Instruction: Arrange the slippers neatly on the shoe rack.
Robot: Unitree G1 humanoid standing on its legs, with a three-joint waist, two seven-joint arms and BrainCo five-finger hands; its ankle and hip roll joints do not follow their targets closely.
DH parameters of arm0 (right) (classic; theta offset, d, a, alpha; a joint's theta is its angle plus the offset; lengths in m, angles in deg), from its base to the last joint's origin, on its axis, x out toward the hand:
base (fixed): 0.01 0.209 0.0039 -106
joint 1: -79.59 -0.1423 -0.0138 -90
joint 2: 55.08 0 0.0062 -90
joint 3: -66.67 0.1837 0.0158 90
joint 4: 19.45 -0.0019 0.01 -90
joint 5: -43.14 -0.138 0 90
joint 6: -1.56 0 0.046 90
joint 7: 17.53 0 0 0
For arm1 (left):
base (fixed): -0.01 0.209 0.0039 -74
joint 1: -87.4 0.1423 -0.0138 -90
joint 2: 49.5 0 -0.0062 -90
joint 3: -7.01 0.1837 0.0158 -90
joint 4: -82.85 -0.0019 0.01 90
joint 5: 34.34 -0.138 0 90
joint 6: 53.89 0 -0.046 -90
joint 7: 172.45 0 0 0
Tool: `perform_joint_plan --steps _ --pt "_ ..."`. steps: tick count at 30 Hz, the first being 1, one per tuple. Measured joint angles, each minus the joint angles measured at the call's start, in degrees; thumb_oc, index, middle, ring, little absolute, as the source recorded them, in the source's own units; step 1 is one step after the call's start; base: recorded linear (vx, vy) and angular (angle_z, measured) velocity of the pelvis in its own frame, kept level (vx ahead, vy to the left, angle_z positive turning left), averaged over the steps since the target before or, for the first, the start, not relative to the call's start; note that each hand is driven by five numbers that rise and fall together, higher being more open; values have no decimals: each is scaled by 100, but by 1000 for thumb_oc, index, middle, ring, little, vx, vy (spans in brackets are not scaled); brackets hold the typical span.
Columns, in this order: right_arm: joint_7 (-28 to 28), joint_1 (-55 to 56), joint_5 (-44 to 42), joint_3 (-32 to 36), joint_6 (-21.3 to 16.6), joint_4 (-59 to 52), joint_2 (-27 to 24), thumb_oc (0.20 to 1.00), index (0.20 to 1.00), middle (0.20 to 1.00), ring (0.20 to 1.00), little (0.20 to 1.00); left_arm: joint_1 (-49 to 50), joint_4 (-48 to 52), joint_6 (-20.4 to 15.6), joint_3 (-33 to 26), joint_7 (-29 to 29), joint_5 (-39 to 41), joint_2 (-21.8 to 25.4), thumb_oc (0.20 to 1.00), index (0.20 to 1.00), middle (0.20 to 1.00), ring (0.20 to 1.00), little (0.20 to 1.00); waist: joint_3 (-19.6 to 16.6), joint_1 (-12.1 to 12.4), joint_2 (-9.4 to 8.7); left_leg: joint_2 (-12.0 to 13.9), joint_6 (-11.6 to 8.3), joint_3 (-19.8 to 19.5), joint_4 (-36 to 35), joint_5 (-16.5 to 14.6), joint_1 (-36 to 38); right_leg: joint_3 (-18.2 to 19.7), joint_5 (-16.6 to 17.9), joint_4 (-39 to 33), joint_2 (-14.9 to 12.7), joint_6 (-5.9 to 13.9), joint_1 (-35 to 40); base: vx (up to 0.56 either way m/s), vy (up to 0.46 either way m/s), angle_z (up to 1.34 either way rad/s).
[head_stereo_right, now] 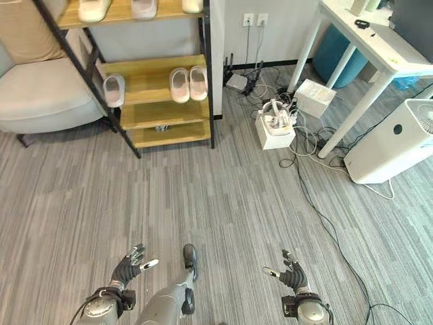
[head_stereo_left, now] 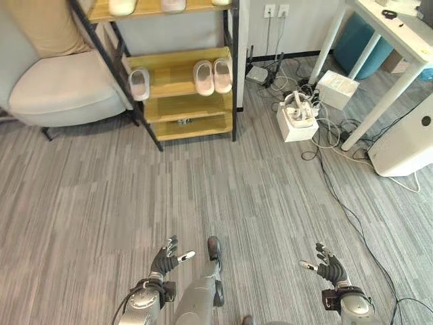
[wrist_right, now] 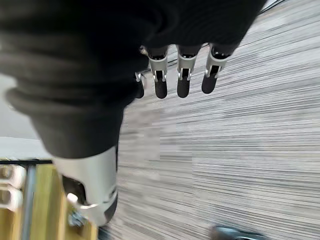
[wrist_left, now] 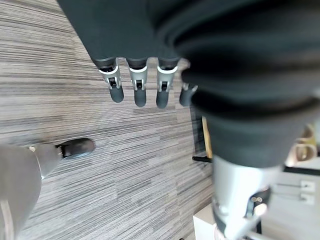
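I see a grey striped carpet floor (head_stereo_left: 223, 189) running to a black-framed wooden shoe rack (head_stereo_left: 177, 101) beside a pale cushioned armchair (head_stereo_left: 61, 84), with a white tabletop (head_stereo_left: 399, 34) at right. My left robot hand (head_stereo_left: 166, 258) and right robot hand (head_stereo_left: 329, 265) hover well above the floor, fingers spread, holding nothing. A pair of pale pink slippers (head_stereo_left: 213, 76) lies side by side on the middle shelf, long axes front to back, with a single pale slipper (head_stereo_left: 139, 83) at that shelf's left edge.

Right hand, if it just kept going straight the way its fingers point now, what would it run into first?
Nothing close: the right hand is open over bare floor, fingers pointing down and ahead. Farther along that line lies the bare carpet floor, though depth is hard to judge.
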Motion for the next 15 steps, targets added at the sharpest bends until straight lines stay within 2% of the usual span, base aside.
perform_joint_plan --steps 1,2,3,4,5,6,7,8,9,10,11,12,13,14,15 --pt "29 150 0 -5 9 -19 57 1000 1000 1000 1000 1000 110 -8 1 -120 8 0 -20 1000 1000 1000 1000 1000 -245 -4 -57 -52 80 79 141 -57 87 -13 7 594 -49 31 -178 558 238 -19" --pt "50 340 0 -23 24 -99 140 1000 1000 1000 1000 1000 107 -11 4 -123 2 0 107 1000 1000 1000 1000 1000 -441 -16 -214 -227 297 94 158 -266 250 -80 84 1132 -186 149 -351 358 182 -1" --pt "66 409 1 -94 35 -90 177 1000 1000 1000 1000 1000 60 -12 12 -132 -1 0 210 1000 1000 1000 1000 1000 -495 -15 -297 -316 339 44 162 -440 376 -84 141 1916 -268 278 -641 328 223 16" --pt "136 427 2 -184 72 -95 242 1000 1000 1000 1000 1000 -99 0 26 -97 -4 1 379 1000 1000 1000 1000 1000 -538 -45 -330 -457 571 -78 -96 -361 667 -199 -46 3472 -432 839 -1526 353 231 22" --pt "167 273 12 -183 85 -107 273 1000 1000 1000 1000 1000 -347 -19 38 -83 -7 1 416 1000 1000 1000 1000 1000 -416 -49 -230 -502 619 -239 -223 -534 925 -222 -3 4877 -444 1168 -2619 434 230 48" --pt "172 242 15 -157 103 -96 314 1000 1000 1000 1000 1000 -399 -28 65 -30 -3 1 416 1000 1000 1000 1000 1000 -360 -137 -155 -530 596 -316 -234 -523 1089 -289 -42 5171 -525 1129 -2927 308 102 50" --pt "171 244 16 -162 105 -98 331 1000 1000 1000 1000 1000 -404 -13 63 8 -27 0 382 1000 1000 1000 1000 1000 -321 -137 -42 -526 562 -380 -235 -554 1231 -305 -131 5141 -534 977 -3166 333 51 43" --pt "189 237 16 -160 91 -137 324 1000 1000 1000 1000 1000 -407 12 57 99 -19 2 346 1000 1000 1000 1000 1000 -260 -154 52 -480 448 -474 -257 -671 1441 -408 -279 5026 -539 845 -3459 302 -12 25" --pt "195 179 15 -160 90 -120 325 1000 1000 1000 1000 1000 -407 14 59 135 -40 2 330 1000 1000 1000 1000 1000 -183 -164 252 -452 454 -578 -405 -692 1673 -652 -360 4639 -598 737 -3683 343 -43 37" --pt "197 147 15 -161 91 -122 320 1000 1000 1000 1000 1000 -407 28 58 143 -40 3 320 1000 1000 1000 1000 1000 -148 -218 305 -450 371 -595 -469 -750 1805 -832 -366 3971 -644 720 -3879 233 -40 55" --pt "197 133 11 -160 93 -120 309 1000 1000 1000 1000 1000 -441 73 58 149 -38 2 324 1000 1000 1000 1000 1000 -92 -257 376 -446 363 -597 -526 -915 1907 -980 -276 3104 -654 608 -4093 374 -121 49" --pt "198 116 11 -170 106 -116 314 1000 1000 1000 1000 1000 -433 105 58 139 -36 2 344 1000 1000 1000 1000 1000 -59 -258 361 -481 433 -597 -526 -1002 1961 -1058 -131 2471 -653 491 -4215 401 -147 29" --pt "202 108 8 -172 108 -118 325 1000 1000 1000 1000 1000 -412 104 69 128 -35 1 366 1000 1000 1000 1000 1000 -19 -263 330 -533 354 -586 -523 -1071 2061 -1104 89 1973 -668 401 -4381 510 -193 23" --pt "207 113 2 -167 103 -119 321 1000 1000 1000 1000 1000 -349 122 64 83 -35 1 360 1000 1000 1000 1000 1000 -29 -330 317 -540 168 -629 -524 -1249 2118 -1199 359 1439 -644 418 -4445 261 -98 27" --pt "204 119 -1 -137 109 -100 321 1000 1000 1000 1000 1000 -355 103 68 94 -31 0 370 1000 1000 1000 1000 1000 -29 -345 301 -557 62 -694 -523 -1353 2219 -1337 599 571 -586 550 -4358 382 -171 27"
